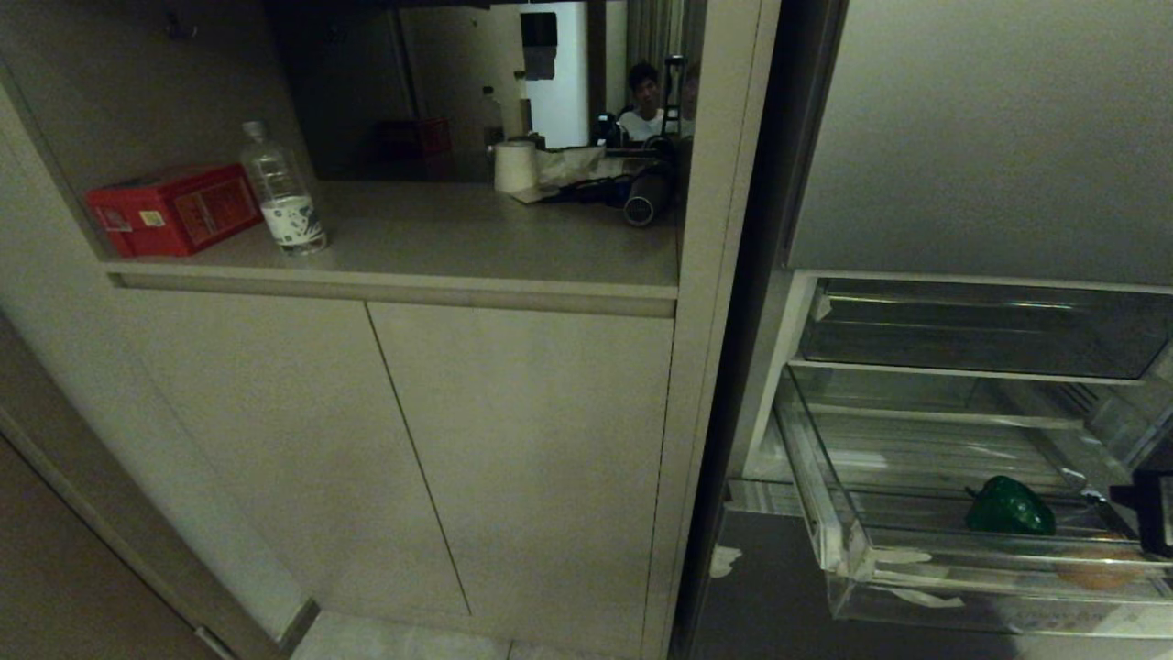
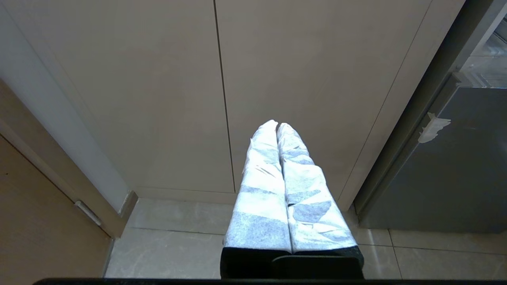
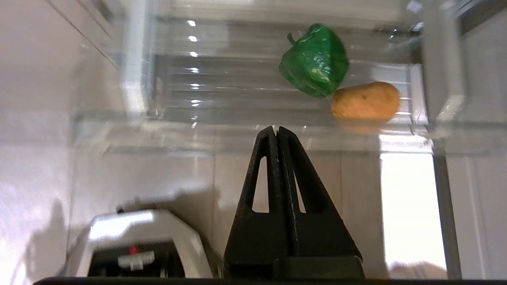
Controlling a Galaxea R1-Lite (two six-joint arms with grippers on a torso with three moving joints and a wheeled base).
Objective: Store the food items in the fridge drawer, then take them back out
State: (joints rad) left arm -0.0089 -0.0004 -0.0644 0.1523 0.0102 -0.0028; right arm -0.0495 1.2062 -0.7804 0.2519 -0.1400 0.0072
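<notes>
A red box [image 1: 172, 209] lies on the left of the table [image 1: 476, 243] in the cabinet niche, with a clear water bottle [image 1: 282, 191] standing upright just beside it. Farther back stand a white paper roll [image 1: 515, 166] and what may be a hair dryer [image 1: 649, 198]. A person [image 1: 644, 101] shows in the mirror behind. Below, two beige cabinet doors [image 1: 394, 449] are closed above a pale tiled floor [image 2: 178, 241].

The wide, clear plastic fridge drawer with a ribbed floor [image 1: 843, 541] stands pulled out before me. In it lie a glossy green bell pepper [image 1: 1009, 508] and, just beside it toward the drawer's front right corner, a rounded orange-brown potato-like piece [image 3: 365, 101], both resting on the floor.
</notes>
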